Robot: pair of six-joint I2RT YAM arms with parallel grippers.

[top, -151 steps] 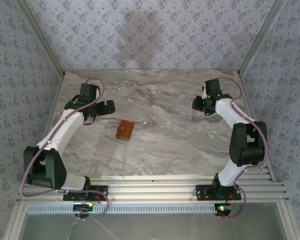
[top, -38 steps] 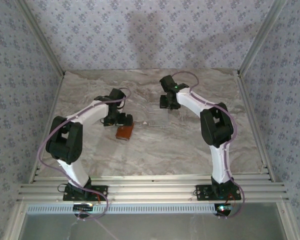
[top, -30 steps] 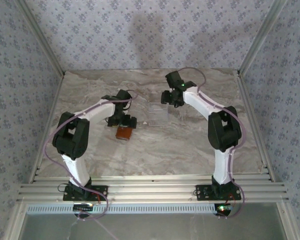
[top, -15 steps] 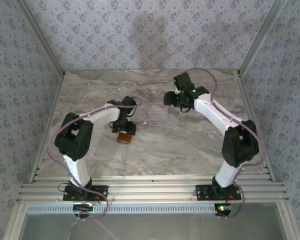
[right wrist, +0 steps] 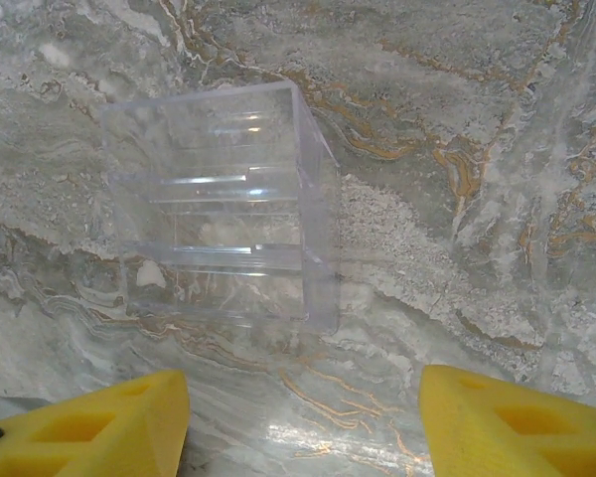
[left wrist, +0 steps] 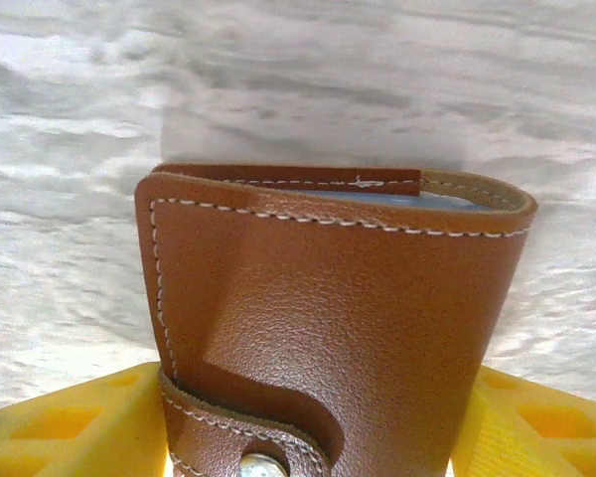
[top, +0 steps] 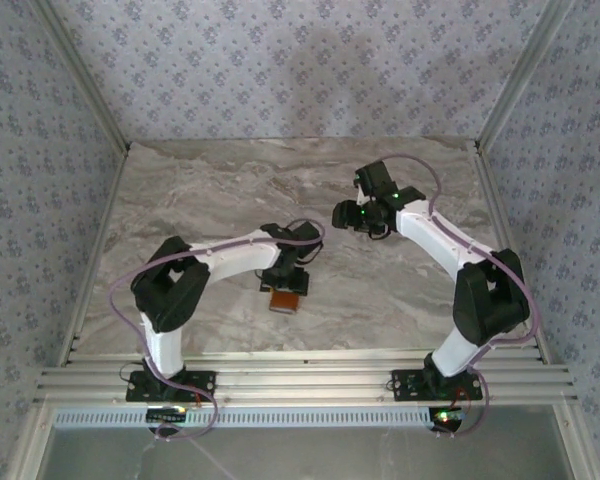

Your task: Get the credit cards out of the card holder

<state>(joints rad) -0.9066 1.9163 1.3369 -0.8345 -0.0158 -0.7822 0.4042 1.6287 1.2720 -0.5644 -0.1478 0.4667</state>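
Note:
The card holder (left wrist: 328, 318) is a tan-brown leather wallet with white stitching and a metal snap, folded shut. My left gripper (left wrist: 313, 422) is shut on it, a yellow finger (left wrist: 74, 432) pressed against each side. A thin blue strip shows in its top opening; the credit cards are hidden inside. In the top view the card holder (top: 284, 301) hangs below my left gripper (top: 285, 283), near the table's middle. My right gripper (right wrist: 308, 427) is open with nothing between its fingers, hovering over the marble just short of a clear box. It sits right of centre (top: 348, 214).
A clear plastic box (right wrist: 219, 199) stands on the marble table (right wrist: 457, 149) ahead of the right gripper. Patterned walls enclose the table (top: 180, 190) on three sides. A metal rail (top: 300, 375) runs along the near edge by the arm bases.
My left gripper has closed on the card holder and carried it rightward and nearer, toward the table's middle. My right gripper has drifted slightly right, away from the clear box.

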